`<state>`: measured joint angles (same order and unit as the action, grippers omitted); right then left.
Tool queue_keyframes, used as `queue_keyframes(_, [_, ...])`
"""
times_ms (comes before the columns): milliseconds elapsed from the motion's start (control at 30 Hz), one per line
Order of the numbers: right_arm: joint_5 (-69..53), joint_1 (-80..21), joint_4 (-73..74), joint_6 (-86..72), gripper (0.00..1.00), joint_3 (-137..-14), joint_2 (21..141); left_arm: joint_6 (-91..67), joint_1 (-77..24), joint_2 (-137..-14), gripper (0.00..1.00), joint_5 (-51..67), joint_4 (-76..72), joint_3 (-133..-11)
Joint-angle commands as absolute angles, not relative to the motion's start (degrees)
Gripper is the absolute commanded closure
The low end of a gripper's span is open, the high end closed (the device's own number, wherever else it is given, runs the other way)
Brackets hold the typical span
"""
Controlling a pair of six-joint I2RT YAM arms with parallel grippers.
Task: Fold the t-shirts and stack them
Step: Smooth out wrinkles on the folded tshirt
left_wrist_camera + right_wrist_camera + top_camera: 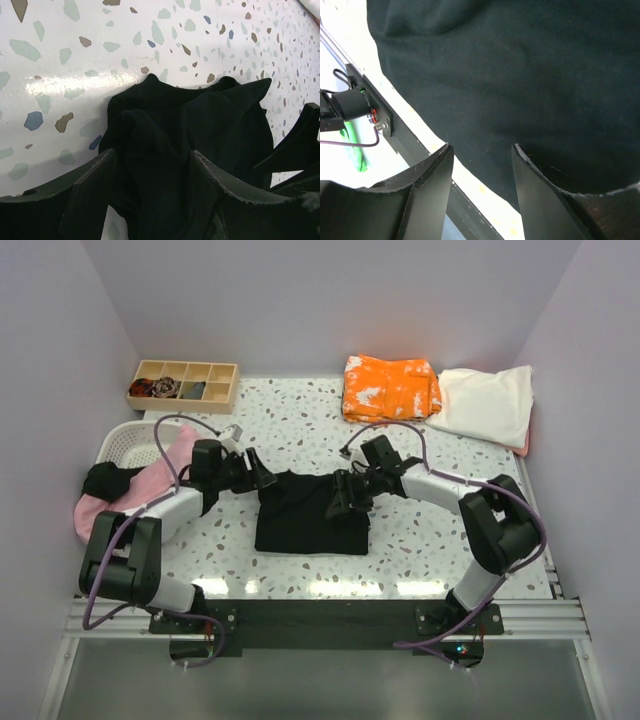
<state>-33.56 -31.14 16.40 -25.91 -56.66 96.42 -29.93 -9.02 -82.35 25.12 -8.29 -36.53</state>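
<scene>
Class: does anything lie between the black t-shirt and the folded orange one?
No object lies on the table between the black t-shirt and orange t-shirt; only the arm of the right gripper crosses above.

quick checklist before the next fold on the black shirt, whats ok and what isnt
1. Left claw open: ok, fingers apart, with a bunched edge of the black shirt between them.
2. Right claw open: ok, fingers apart over the black cloth.
3. Cloth gripped: not ok, neither claw is shut on it.
4. Shirt lying flat: not ok, it is rumpled by the left claw.
5. Stack to add to: ok, the orange shirt lies folded at the far side.
6. Right claw at an edge: cannot tell.
</scene>
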Motion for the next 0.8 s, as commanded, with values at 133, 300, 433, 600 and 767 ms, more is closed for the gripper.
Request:
queue_keyframes(133, [-36.74,-31.03,13.80,-26.11,0.53,-57.39,101.86,-28.48,-8.70,-87.18,0.44,26.45,-13.80,-41.22])
queue_keyframes(300, [-37.61,-31.29,14.24,-25.40,0.55,-56.87,103.88,-28.48,-8.79,-90.26,0.56,26.98,-13.89,-42.89])
queue_keyframes(433, [-37.70,-31.47,14.41,-25.05,0.55,-56.78,104.50,-28.39,-8.70,-92.63,0.65,27.33,-13.89,-43.50])
queue_keyframes(600, [-37.18,-31.47,14.59,-24.70,0.56,-56.95,105.73,-29.09,-8.61,-94.92,1.00,28.21,-14.06,-45.08])
queue_keyframes(767, [-33.42,-31.55,17.13,-23.21,0.57,-56.43,106.26,-31.02,-7.65,-97.81,1.00,28.29,-11.78,-50.96])
